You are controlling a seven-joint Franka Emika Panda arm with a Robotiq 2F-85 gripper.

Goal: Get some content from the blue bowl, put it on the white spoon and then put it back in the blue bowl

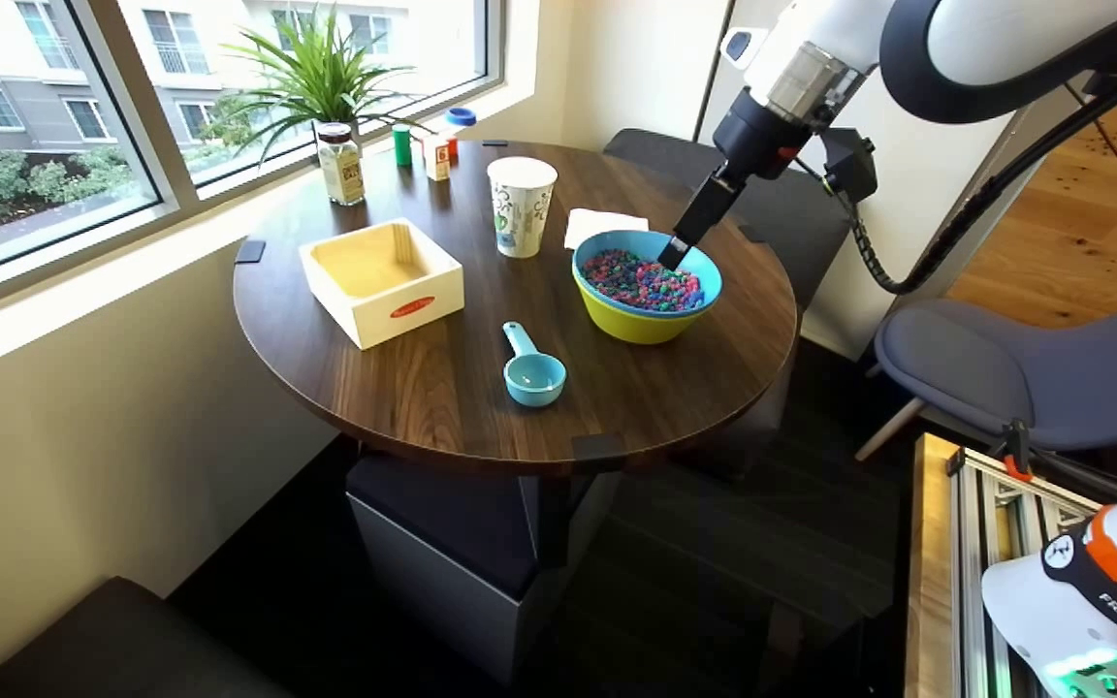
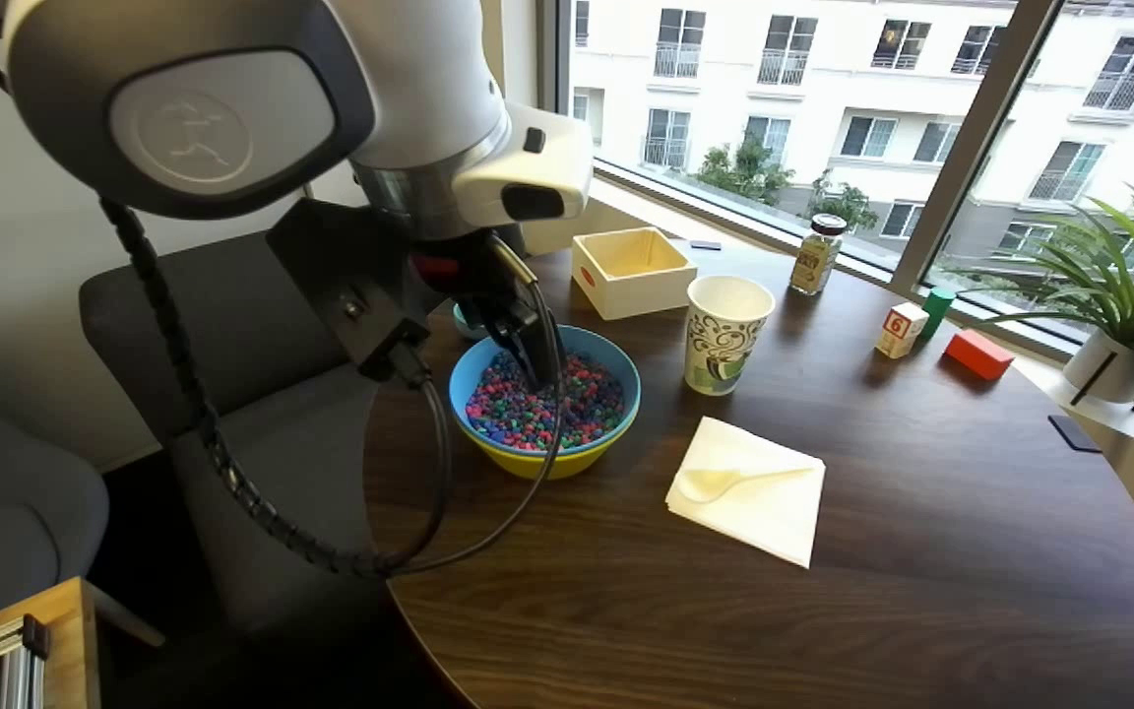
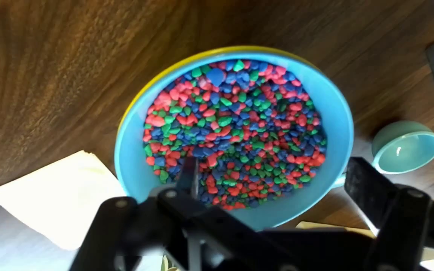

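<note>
Two fingers (image 3: 369, 194) are standing wide apart on the gripper (image 3: 273, 175), pinching nothing, hanging over the blue bowl (image 3: 335, 113). I'm guessing we're seeing the grab step. Doing it well is probably meaning: centring first, since in the wrist view one finger is overlapping the bowl's rim; then dipping shallow, squeezing slowly, pausing over the bowl while loose bits are dropping off. The content (image 3: 236, 131) is lying inside the bowl, directly under the gripper; whether the fingers are touching it, I'm not managing to tell. White spoon (image 2: 713, 483) is resting on a napkin (image 2: 764, 527) just beside the bowl, apart from the gripper, so spoon stage is waiting, I'm thinking. Blue scoop (image 1: 533, 378) is sitting near the bowl, roughly opposite the napkin.
</note>
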